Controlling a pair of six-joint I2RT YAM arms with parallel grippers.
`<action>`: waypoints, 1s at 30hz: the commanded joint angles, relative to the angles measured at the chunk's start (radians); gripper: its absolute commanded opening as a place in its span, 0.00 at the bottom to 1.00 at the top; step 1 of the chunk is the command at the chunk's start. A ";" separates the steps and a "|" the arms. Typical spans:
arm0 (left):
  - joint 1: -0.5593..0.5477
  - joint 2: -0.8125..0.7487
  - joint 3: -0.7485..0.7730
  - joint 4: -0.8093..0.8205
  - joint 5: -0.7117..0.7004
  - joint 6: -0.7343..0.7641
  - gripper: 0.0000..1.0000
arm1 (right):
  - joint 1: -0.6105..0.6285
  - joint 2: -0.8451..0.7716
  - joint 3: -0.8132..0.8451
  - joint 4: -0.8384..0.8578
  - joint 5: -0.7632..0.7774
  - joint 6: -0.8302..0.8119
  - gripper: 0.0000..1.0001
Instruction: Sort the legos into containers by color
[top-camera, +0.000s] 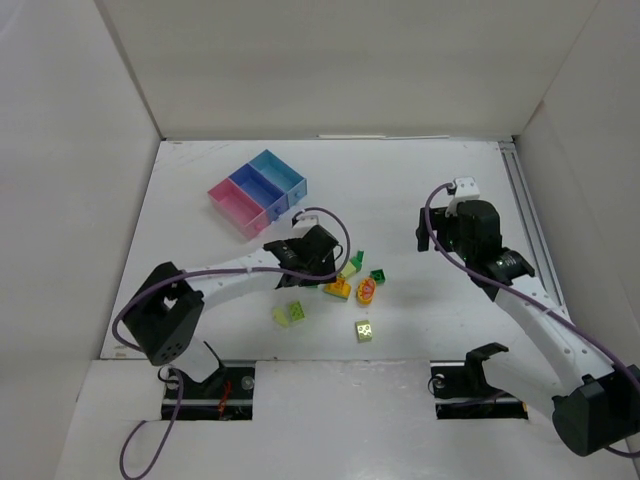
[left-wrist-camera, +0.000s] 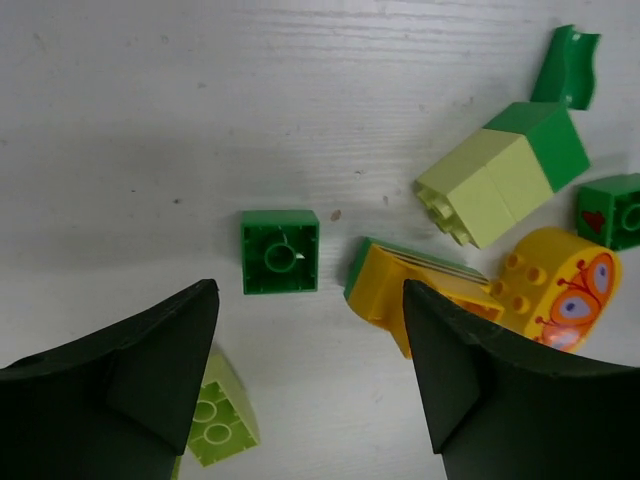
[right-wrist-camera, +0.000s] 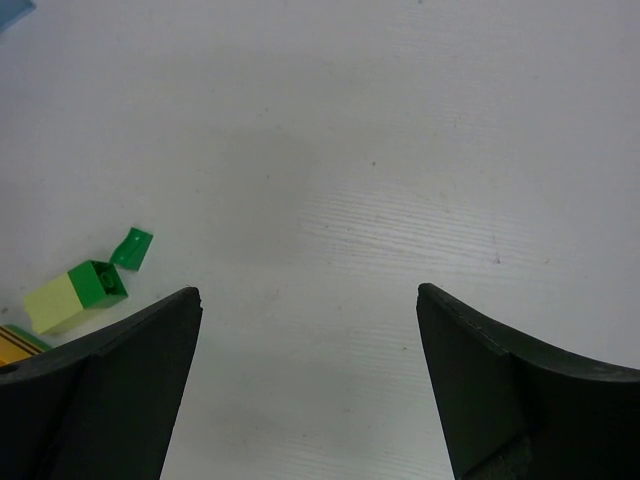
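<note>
The left gripper (left-wrist-camera: 308, 300) hangs low over the cluster of legos (top-camera: 352, 282) in the middle of the table (top-camera: 200, 200), jaws spread wide and holding nothing. A dark green brick (left-wrist-camera: 280, 252) lies hollow side up just ahead of the gap between them. That line-up looks deliberate: the brick sits apart from its neighbours, so the fingers could drop either side of it without dragging anything else along. The margin is thin, though. A yellow brick (left-wrist-camera: 420, 290) lies just beside the right finger, and a lime brick (left-wrist-camera: 218, 420) is partly tucked under the left one, so closing carelessly could nudge either. The tray (top-camera: 296, 188) of pink and blue bins stands well apart, up and to the left of the cluster, and the top view shows no bricks in it – sorting looks barely begun. Two more lime pieces lie loose nearer the arm bases. The right gripper (right-wrist-camera: 308, 292) is also open and empty, over bare table to the right of the cluster. Its camera catches a lime-and-green block (right-wrist-camera: 75, 295) at the frame's left edge. It is probably parked there to leave the left arm room.
</note>
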 joint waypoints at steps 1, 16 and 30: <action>0.000 0.044 0.040 -0.060 -0.090 -0.024 0.70 | 0.012 -0.013 0.049 -0.017 0.055 0.031 0.93; 0.000 0.136 0.040 -0.024 -0.113 -0.061 0.54 | 0.012 0.005 0.049 -0.017 0.076 0.069 0.93; 0.043 0.082 0.109 -0.107 -0.237 -0.127 0.17 | 0.012 -0.004 0.021 -0.008 0.075 0.069 0.93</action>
